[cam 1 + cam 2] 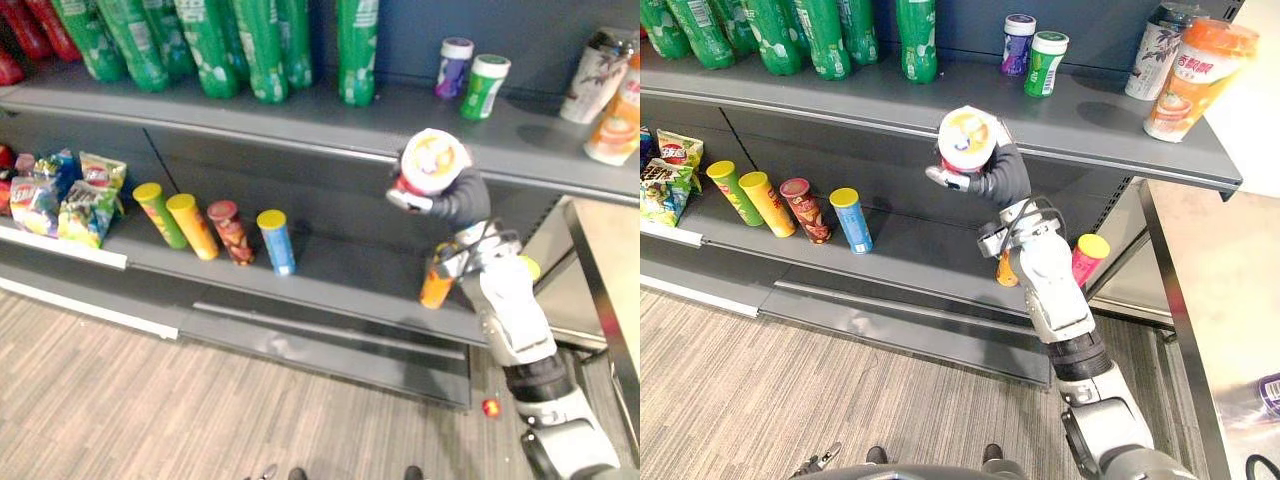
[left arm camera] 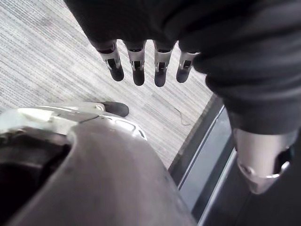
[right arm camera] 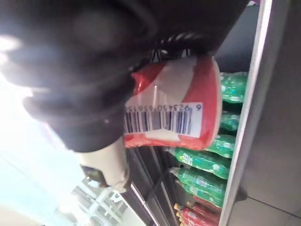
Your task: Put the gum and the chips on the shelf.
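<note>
My right hand [image 1: 455,200] is shut on a red and white gum jar [image 1: 967,138] with a white and yellow lid. It holds the jar in front of the upper shelf's front edge [image 1: 300,138], lid towards me. In the right wrist view the jar's barcode side [image 3: 178,108] shows past the dark cover. A purple gum jar [image 1: 454,68] and a green gum jar [image 1: 484,87] stand on the upper shelf behind the held jar. My left hand [image 2: 138,70] hangs open over the wood-pattern floor, fingers straight.
Several chips tubes [image 1: 231,232] stand on the lower shelf, with an orange tube [image 1: 437,285] and a pink one [image 1: 1087,258] behind my right arm. Green bottles [image 1: 250,45] line the upper shelf, drink cups [image 1: 620,110] stand at its right end, snack bags [image 1: 70,195] lie at left on the lower shelf.
</note>
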Available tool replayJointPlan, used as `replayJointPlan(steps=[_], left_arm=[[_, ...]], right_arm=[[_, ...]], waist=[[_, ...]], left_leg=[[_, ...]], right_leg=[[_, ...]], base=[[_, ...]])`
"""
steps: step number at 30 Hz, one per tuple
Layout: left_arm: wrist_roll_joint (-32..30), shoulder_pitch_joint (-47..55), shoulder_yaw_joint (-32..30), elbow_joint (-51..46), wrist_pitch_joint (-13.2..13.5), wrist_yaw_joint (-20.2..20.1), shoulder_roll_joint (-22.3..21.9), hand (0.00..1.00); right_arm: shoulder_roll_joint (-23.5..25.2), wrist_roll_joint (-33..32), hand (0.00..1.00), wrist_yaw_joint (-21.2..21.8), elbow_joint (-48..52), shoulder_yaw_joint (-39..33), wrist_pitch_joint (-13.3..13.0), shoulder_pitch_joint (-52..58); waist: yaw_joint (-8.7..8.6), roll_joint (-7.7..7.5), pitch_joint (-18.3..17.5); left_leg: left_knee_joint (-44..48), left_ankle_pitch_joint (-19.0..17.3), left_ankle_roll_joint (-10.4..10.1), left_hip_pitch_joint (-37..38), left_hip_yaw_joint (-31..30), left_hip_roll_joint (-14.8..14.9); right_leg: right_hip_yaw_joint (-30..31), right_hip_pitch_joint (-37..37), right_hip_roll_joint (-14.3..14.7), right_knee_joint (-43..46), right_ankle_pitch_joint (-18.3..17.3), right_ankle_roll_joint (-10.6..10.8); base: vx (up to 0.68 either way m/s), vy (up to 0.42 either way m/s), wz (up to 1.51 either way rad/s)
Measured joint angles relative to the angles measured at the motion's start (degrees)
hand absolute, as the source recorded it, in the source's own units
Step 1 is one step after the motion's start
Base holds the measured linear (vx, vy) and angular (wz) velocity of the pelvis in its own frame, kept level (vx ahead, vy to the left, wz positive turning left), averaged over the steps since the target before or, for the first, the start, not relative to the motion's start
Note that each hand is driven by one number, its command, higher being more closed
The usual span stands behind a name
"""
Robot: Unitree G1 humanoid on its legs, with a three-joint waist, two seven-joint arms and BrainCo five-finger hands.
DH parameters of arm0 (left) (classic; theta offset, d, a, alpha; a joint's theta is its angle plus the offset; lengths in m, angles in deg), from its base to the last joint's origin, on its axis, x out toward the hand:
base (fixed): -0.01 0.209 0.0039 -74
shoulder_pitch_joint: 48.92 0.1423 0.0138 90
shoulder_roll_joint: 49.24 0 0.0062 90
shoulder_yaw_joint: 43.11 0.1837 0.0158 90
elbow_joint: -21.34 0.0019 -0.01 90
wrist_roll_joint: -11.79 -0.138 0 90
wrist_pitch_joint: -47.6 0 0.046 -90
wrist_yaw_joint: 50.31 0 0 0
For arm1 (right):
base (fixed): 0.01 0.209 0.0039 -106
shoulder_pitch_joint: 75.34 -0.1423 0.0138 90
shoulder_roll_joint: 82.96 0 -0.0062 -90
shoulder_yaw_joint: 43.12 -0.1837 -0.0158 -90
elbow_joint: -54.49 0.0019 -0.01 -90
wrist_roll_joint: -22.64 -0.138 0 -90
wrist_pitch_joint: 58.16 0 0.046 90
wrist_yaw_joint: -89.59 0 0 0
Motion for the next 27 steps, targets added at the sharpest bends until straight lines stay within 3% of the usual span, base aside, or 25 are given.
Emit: replayJointPlan(steps=[4,12,27], left_arm=[[0.0,0.0,0.0,-0.1,0.0,0.0,0.1,0.00],[0.2,0.0,0.4,-0.2,-0.3,0.0,0.3,0.00],[0.4,-0.2,2.3,-0.7,-0.4,0.1,0.8,0.00]], right_arm=[[-1.5,0.0,1.00,-0.6,-1.9,-0.2,0.0,-3.8],[-4.6,0.2,1.00,-6.5,-13.7,-5.4,1.4,-16.2],[-6.0,2.7,1.00,-8.9,-31.8,-9.5,5.4,-25.1]], waist=[[0.52,-0.40,-0.3],[1.33,-0.74,-0.4],[1.53,-1.09,-0.2]], left_leg=[[0.0,0.1,0.0,0.0,0.2,0.3],[0.0,0.4,0.0,-0.1,0.3,0.4],[0.0,0.6,-0.2,-0.1,0.6,0.8]], right_leg=[[0.1,-0.1,0.2,0.0,0.0,0.0],[0.1,-0.1,0.4,-0.4,0.2,-0.2],[0.1,0.0,0.9,-1.0,0.9,-0.4]], base=[[0.00,0.000,-0.01],[0.00,0.000,-0.01],[0.00,-0.001,-0.01]])
